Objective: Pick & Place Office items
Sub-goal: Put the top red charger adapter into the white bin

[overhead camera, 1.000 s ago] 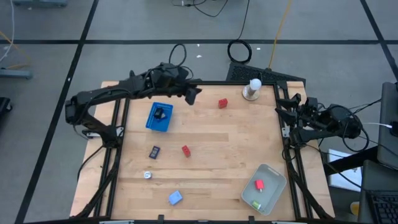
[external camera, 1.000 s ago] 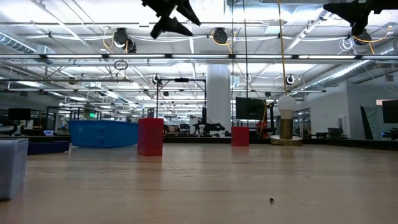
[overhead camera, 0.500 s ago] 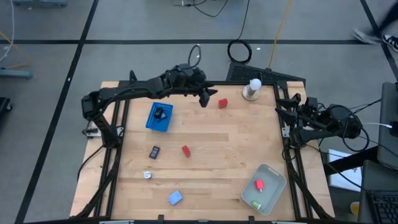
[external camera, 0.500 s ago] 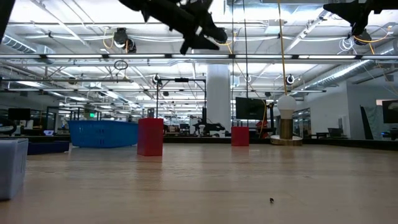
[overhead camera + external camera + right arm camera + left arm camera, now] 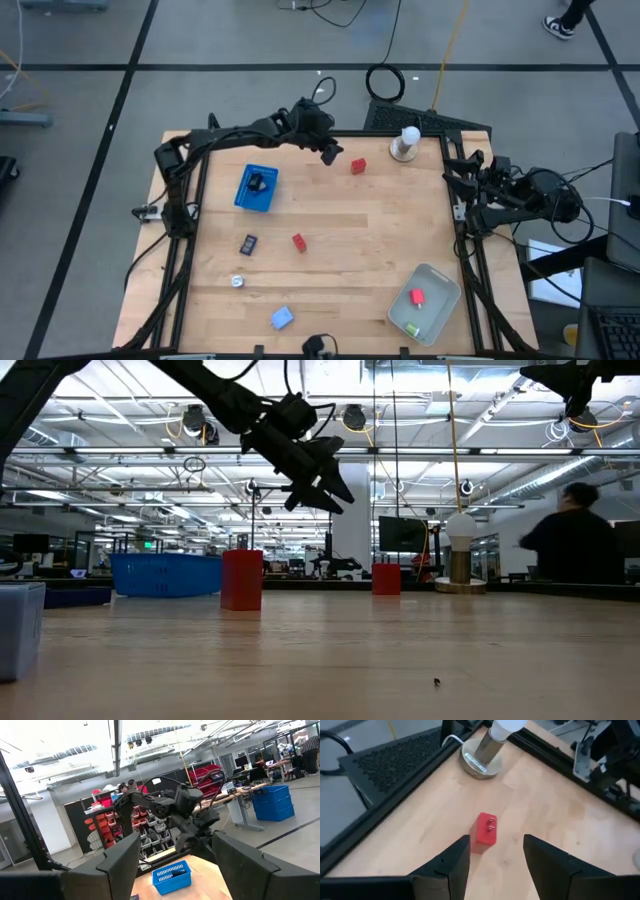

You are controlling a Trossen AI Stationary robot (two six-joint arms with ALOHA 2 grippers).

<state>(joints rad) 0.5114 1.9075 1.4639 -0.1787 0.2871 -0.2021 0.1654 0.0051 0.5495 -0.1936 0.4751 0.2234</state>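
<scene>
In the upper centre of the high view, the left gripper (image 5: 331,154) hovers open and empty beside a red block (image 5: 358,166); the right gripper (image 5: 462,178) waits open at the right edge.

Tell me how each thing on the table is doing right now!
Left gripper: open, hovering near the red block by the lamp-shaped stand.
Right gripper: open, waiting at the table's right edge.
Red block: lying on the wood, untouched.
Blue basket: upright, holding a black clip.
Clear tray: holding a red piece and a green piece.
White stand: upright.
</scene>
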